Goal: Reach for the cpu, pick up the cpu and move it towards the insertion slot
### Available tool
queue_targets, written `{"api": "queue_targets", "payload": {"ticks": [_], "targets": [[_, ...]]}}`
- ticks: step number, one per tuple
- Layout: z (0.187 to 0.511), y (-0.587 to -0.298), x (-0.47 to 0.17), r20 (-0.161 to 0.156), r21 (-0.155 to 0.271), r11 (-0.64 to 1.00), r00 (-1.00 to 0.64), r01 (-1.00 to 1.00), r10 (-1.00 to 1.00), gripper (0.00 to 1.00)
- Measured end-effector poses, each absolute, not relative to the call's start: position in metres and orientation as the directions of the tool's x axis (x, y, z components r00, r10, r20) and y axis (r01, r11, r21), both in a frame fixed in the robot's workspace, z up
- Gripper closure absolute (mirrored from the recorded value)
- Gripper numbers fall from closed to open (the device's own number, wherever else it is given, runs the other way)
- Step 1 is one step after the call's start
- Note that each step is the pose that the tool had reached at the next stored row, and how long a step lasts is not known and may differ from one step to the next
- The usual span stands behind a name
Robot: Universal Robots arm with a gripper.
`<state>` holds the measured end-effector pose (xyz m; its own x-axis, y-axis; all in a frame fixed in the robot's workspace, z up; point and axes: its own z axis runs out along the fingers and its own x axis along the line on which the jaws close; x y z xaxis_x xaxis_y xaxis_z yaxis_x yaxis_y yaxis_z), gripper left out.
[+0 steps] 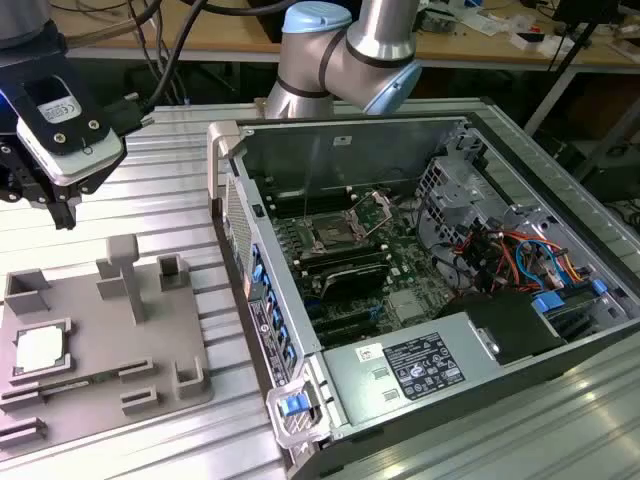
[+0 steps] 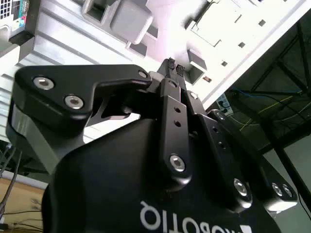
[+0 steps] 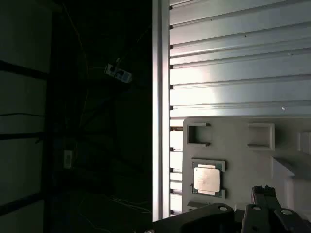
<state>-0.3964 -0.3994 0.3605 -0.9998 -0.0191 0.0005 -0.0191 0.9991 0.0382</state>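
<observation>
Step in hand looks like the reach, barely begun as far as I can judge. Closest in the exterior view, the cpu (image 1: 40, 348) lies flat in its square recess, silvery top up. It's by the left edge of the grey fixture plate (image 1: 105, 335), on the exterior view's left, and nothing touches it. The gripper (image 1: 66, 212) hangs over the plate's far edge on that same side, well apart from the chip and clearly higher, tips pointing down. In the second wrist view the jaws look pinched together with nothing between them, so it's empty-handed. Farther back, the insertion slot (image 1: 334, 236) sits on the green board inside the open computer case (image 1: 330, 150), well apart from plate and gripper alike.

My take: a clean grab calls for spreading those jaws wider than the chip, squaring up over it and coming straight down, since the recess leaves little edge to pinch.

Hard to make out: whether the socket's metal frame is flipped open, and the pad faces. The plate's side is cut off at the exterior view's left.
</observation>
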Motion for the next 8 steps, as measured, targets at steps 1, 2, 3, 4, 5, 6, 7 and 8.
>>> {"api": "queue_targets", "payload": {"ticks": [1, 2, 3, 4, 5, 6, 7, 8], "targets": [[0.3605, -0.3994, -0.3964, 0.0, 0.038, 0.999, -1.0, -0.019, -0.019, 0.89], [0.3605, -0.3994, -0.3964, 0.0, 0.038, 0.999, -1.0, -0.019, -0.019, 0.89], [0.3605, -0.3994, -0.3964, 0.0, 0.038, 0.999, -1.0, -0.019, -0.019, 0.89], [0.3605, -0.3994, -0.3964, 0.001, 0.038, 0.999, -1.0, -0.019, -0.019, 0.89], [0.3606, -0.3995, -0.3965, 0.0, 0.038, 0.999, -1.0, -0.019, -0.019, 0.89], [0.3605, -0.3995, -0.3967, 0.0, 0.039, 0.999, -1.0, -0.019, -0.019, 0.89], [0.3605, -0.3995, -0.3969, 0.0, 0.038, 0.999, -1.0, -0.019, -0.019, 0.89], [0.3605, -0.3995, -0.3973, 0.001, 0.038, 0.999, -1.0, -0.019, -0.019, 0.89]]}}
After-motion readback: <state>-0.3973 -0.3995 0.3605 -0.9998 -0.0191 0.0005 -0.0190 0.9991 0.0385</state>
